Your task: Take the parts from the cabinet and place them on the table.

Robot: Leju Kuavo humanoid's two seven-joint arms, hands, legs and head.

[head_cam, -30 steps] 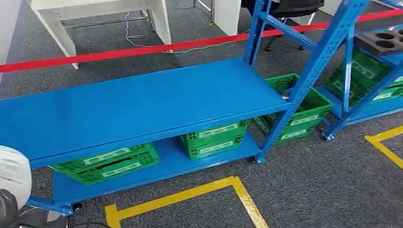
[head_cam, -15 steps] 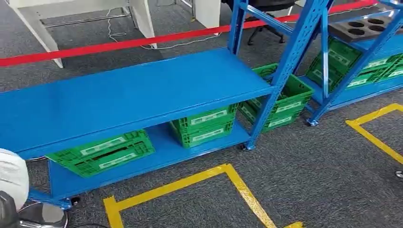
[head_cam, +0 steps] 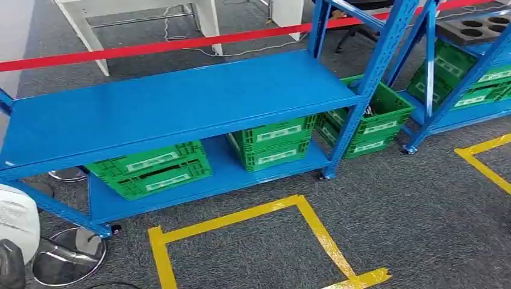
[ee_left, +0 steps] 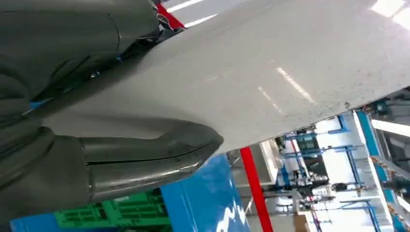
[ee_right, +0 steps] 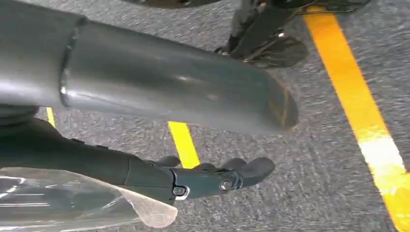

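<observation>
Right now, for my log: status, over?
Left hand grips white part. Right hand over carpet, clear plastic by fingers, grip unclear. Blue rack ahead.

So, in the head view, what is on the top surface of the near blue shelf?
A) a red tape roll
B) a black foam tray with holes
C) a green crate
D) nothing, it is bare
D: the top of the blue shelf is plain blue all over, while the green crates stand on the lower level beneath it.
</observation>
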